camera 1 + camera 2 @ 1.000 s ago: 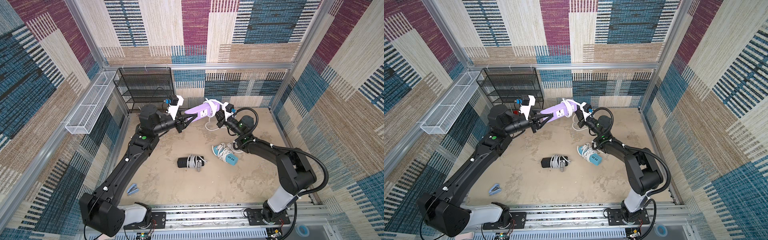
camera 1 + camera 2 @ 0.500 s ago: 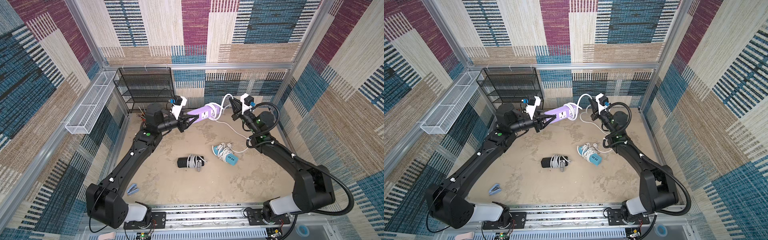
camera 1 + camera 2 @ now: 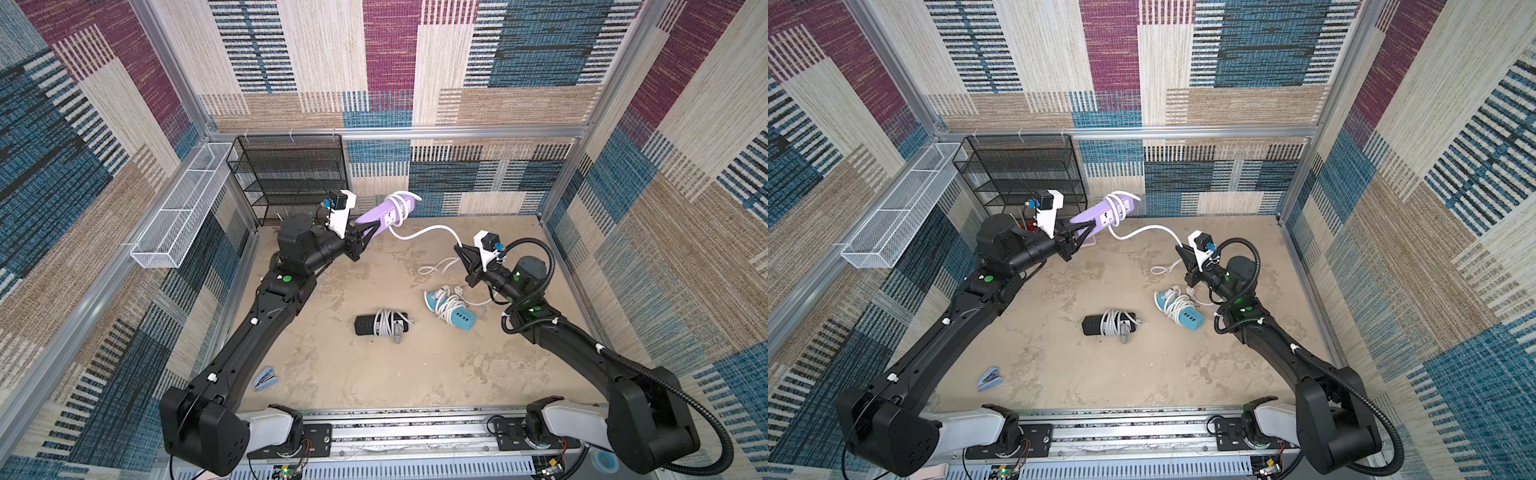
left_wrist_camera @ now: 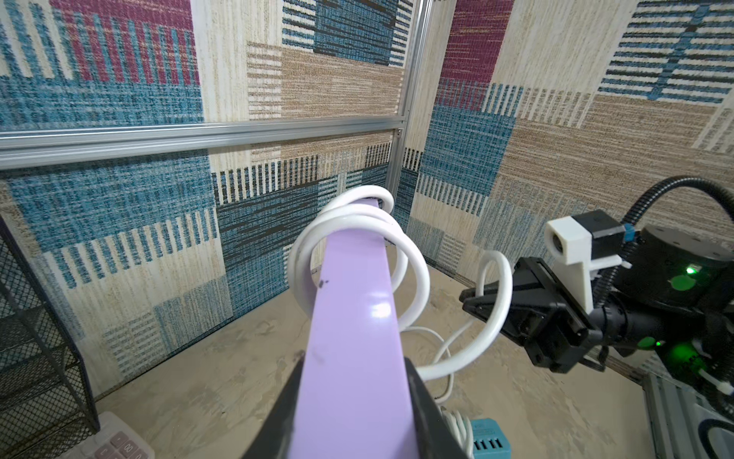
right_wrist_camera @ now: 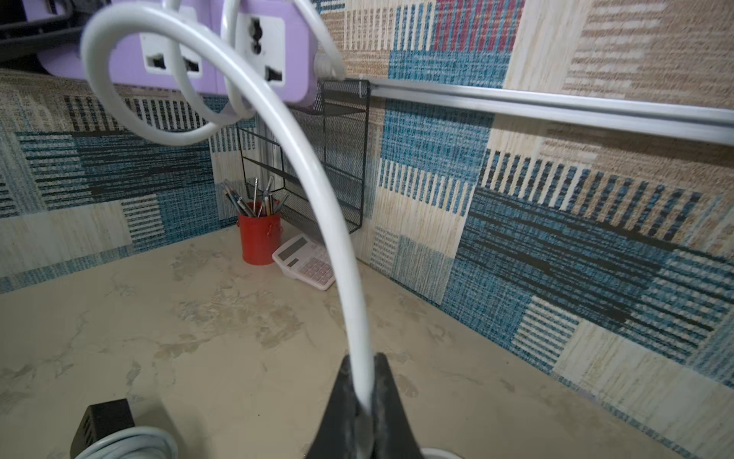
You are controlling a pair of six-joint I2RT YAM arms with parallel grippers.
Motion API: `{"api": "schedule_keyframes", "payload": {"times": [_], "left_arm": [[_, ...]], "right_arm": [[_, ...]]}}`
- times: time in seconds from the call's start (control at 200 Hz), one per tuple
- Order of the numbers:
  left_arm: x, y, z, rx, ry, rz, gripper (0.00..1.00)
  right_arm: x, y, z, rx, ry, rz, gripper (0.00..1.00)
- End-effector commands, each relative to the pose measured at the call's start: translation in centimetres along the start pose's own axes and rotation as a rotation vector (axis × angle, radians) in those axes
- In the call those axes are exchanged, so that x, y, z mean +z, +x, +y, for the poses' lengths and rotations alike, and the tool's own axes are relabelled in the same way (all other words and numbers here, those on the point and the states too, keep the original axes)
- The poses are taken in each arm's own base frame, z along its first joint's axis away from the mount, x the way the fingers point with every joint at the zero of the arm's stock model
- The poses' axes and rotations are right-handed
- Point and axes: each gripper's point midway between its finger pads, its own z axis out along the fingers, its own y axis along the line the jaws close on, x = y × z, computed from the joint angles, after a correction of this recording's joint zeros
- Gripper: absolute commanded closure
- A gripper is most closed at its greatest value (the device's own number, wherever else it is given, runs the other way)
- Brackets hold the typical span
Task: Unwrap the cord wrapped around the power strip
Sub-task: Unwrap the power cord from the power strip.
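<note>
The lilac power strip [image 3: 384,212] [image 3: 1100,214] is held in the air near the back wall, with my left gripper [image 3: 368,232] [image 4: 353,359] shut on its near end. Its white cord [image 3: 432,227] [image 4: 492,318] still coils in about two loose loops around the strip's far end. From there the cord arcs down to my right gripper [image 3: 459,249] [image 5: 361,357], which is shut on it to the right of the strip. In the right wrist view the power strip [image 5: 214,39] shows its sockets, and the cord [image 5: 317,179] runs straight into the pinched fingers. More slack cord lies on the table below.
A black power strip [image 3: 382,324] and a teal one [image 3: 451,309], both wrapped in cord, lie mid-table. A black mesh rack [image 3: 291,174] stands at the back left, a white wire basket [image 3: 178,208] hangs on the left wall. A red pen cup [image 5: 260,238], a calculator [image 5: 308,264] and a blue stapler [image 3: 266,379] are also there.
My right gripper has gone from the strip's end out to the right and down, drawing the cord off into a long arc. The left gripper has carried the strip slightly back and to the left.
</note>
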Motion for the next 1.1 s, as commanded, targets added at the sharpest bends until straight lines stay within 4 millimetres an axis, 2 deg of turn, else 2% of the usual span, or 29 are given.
{"api": "schedule_keyframes", "payload": {"times": [0.0, 0.075, 0.125, 0.245, 0.416, 0.581, 0.706, 0.821, 0.931, 1.097], "left_arm": [[-0.6, -3.4, -0.8, 0.028, 0.026, -0.123, 1.0], [-0.6, -4.0, -1.5, 0.002, 0.071, -0.137, 1.0], [-0.5, -3.9, -2.9, -0.015, 0.158, -0.13, 1.0], [-0.1, -3.8, -4.6, -0.049, 0.275, -0.118, 1.0], [-0.2, -3.6, -7.0, -0.056, 0.4, -0.094, 1.0], [0.2, -2.5, -9.0, -0.097, 0.539, -0.038, 1.0], [0.7, -1.2, -10.2, -0.125, 0.613, 0.009, 1.0], [1.2, 0.1, -10.9, -0.129, 0.637, 0.057, 1.0], [1.7, 1.6, -10.9, -0.115, 0.624, 0.11, 1.0], [2.6, 3.4, -9.9, -0.093, 0.568, 0.172, 1.0]], "right_arm": [[0.7, 2.4, 0.9, 0.056, -0.044, 0.059, 1.0], [1.7, 4.0, 0.7, 0.084, -0.048, 0.092, 1.0], [2.6, 4.7, 0.6, 0.104, -0.06, 0.104, 1.0], [4.9, 6.1, 0.4, 0.152, -0.089, 0.125, 1.0], [8.5, 6.7, -1.1, 0.181, -0.088, 0.13, 1.0], [11.5, 5.6, -3.5, 0.158, -0.036, 0.122, 1.0], [13.0, 3.2, -5.4, 0.13, -0.007, 0.092, 1.0], [13.3, 0.2, -7.4, 0.094, 0.033, 0.056, 1.0], [12.5, -3.3, -9.2, 0.059, 0.074, 0.016, 1.0], [9.6, -8.2, -10.5, 0.011, 0.138, -0.046, 1.0]]}}
